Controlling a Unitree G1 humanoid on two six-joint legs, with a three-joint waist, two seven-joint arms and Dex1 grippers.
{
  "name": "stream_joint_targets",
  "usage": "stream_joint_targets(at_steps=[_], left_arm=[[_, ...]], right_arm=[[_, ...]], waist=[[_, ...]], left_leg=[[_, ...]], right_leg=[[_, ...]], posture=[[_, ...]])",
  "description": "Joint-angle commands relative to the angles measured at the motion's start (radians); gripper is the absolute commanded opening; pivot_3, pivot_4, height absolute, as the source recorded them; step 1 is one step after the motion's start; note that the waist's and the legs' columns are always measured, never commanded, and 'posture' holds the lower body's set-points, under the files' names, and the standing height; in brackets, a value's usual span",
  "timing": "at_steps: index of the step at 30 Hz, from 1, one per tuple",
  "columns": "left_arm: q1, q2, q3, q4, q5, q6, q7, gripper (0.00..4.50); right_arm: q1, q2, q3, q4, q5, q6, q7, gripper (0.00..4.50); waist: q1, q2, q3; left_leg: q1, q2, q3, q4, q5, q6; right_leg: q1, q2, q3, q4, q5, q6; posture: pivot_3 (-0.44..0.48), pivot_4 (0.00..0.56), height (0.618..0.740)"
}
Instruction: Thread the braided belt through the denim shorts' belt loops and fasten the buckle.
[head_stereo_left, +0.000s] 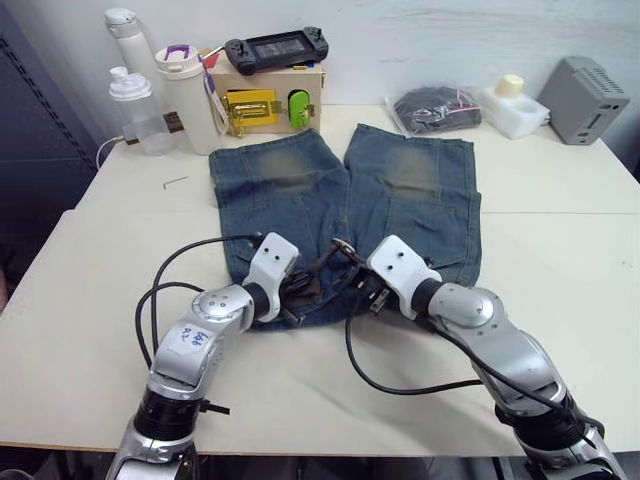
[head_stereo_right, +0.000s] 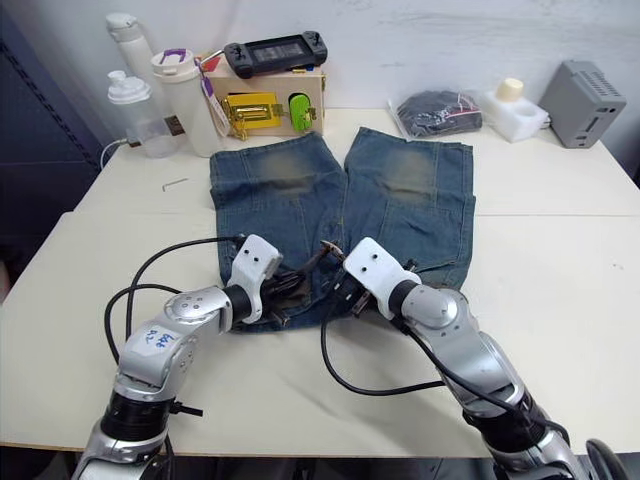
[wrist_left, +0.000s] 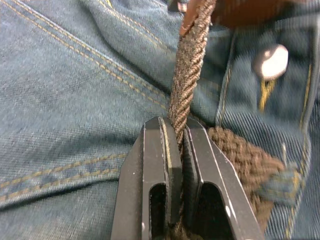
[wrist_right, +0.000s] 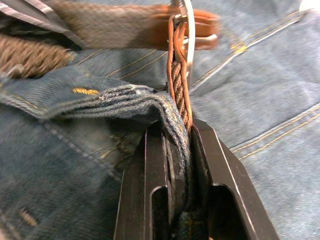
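Left pincer (wrist_left: 177, 145): fingers closed on the belt (wrist_left: 189, 80), which rises edge-on from between them. Right pincer (wrist_right: 182, 145): fingers closed on a fold of denim waistband together with a strand of belt; how much of each is gripped is hidden between the fingers.

Just past the right pincer sits the buckle (wrist_right: 186, 30), silver, with tan leather at its end; its prong cannot be made out. A woven stretch of belt lies beside the left pincer, partly under a frayed loop (wrist_left: 280, 182). A metal button (wrist_left: 270, 61) shows near it.

Both pincers meet at the waistband of the shorts (head_stereo_left: 300, 190), which lie flat on the table (head_stereo_left: 560, 260), legs pointing away. The arms cover most of the waistband.

At the far edge: a lidded bottle (head_stereo_left: 183, 95) and a clear shaker (head_stereo_left: 135, 110), contents unreadable; a wooden latch box (head_stereo_left: 268, 100) carrying a handheld console (head_stereo_left: 277, 47); a bag (head_stereo_left: 432, 108) holding something dark.
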Motion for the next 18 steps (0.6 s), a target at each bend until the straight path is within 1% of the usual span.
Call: stream_joint_targets(at_steps=[1,8,12,14,15,16,17,18], left_arm=[[-0.013,-0.024,-0.076,0.062,0.009,-0.044,-0.024,0.00],[-0.047,-0.062,-0.070,0.101,0.005,-0.113,-0.039,0.00],[-0.049,-0.064,-0.083,0.112,0.014,-0.134,-0.052,0.00],[-0.043,-0.063,-0.088,0.112,0.018,-0.138,-0.055,0.00],[-0.040,-0.060,-0.093,0.112,0.023,-0.141,-0.058,0.00],[-0.037,-0.058,-0.094,0.113,0.025,-0.144,-0.059,0.00],[-0.036,-0.058,-0.095,0.114,0.027,-0.147,-0.060,0.00],[-0.035,-0.058,-0.096,0.115,0.027,-0.148,-0.061,0.00]], right_arm=[[0.007,-0.026,0.064,-0.060,0.025,-0.028,0.062,0.03],[0.026,-0.110,0.107,-0.064,0.010,-0.065,0.115,0.03],[0.026,-0.097,0.075,-0.061,0.014,-0.084,0.111,0.03],[0.031,-0.086,-0.019,-0.083,0.088,-0.096,0.153,1.02],[0.028,-0.080,-0.073,-0.089,0.124,-0.096,0.170,1.33],[0.018,-0.079,-0.132,-0.095,0.168,-0.083,0.196,1.80],[0.007,-0.081,-0.175,-0.097,0.202,-0.072,0.216,2.43],[-0.010,-0.090,-0.226,-0.095,0.240,-0.064,0.241,2.82]], waist=[[0.006,0.000,0.000],[0.015,0.000,0.000],[0.014,-0.001,0.000],[0.015,-0.001,0.000],[0.014,-0.001,0.001],[0.015,-0.001,0.001],[0.015,-0.001,0.001],[0.015,-0.001,0.001]], left_leg=[[0.000,0.000,0.000,0.000,0.000,0.000],[0.000,0.000,0.000,0.000,0.000,0.000],[0.000,0.000,-0.001,0.000,0.000,0.001],[-0.001,0.000,-0.001,0.000,0.000,0.001],[-0.001,0.000,-0.001,0.000,0.000,0.001],[-0.001,0.000,-0.001,0.000,0.000,0.001],[-0.001,0.000,-0.001,0.000,0.000,0.001],[-0.001,0.000,-0.001,0.000,0.001,0.001]], right_leg=[[0.000,0.000,0.000,0.000,0.000,0.000],[0.002,0.000,0.000,-0.003,0.000,0.001],[0.002,0.000,-0.001,-0.004,0.000,0.001],[0.002,0.000,-0.001,-0.004,0.000,0.001],[0.002,0.000,-0.001,-0.004,0.000,0.001],[0.003,0.000,-0.001,-0.005,0.000,0.001],[0.003,0.000,-0.001,-0.005,0.001,0.001],[0.003,0.000,-0.001,-0.005,0.001,0.001]], posture=[[0.000,0.150,0.645],[0.000,0.150,0.645],[0.000,0.150,0.645],[0.000,0.150,0.645],[0.000,0.150,0.645],[0.000,0.150,0.645],[0.000,0.150,0.645],[0.000,0.150,0.645]])
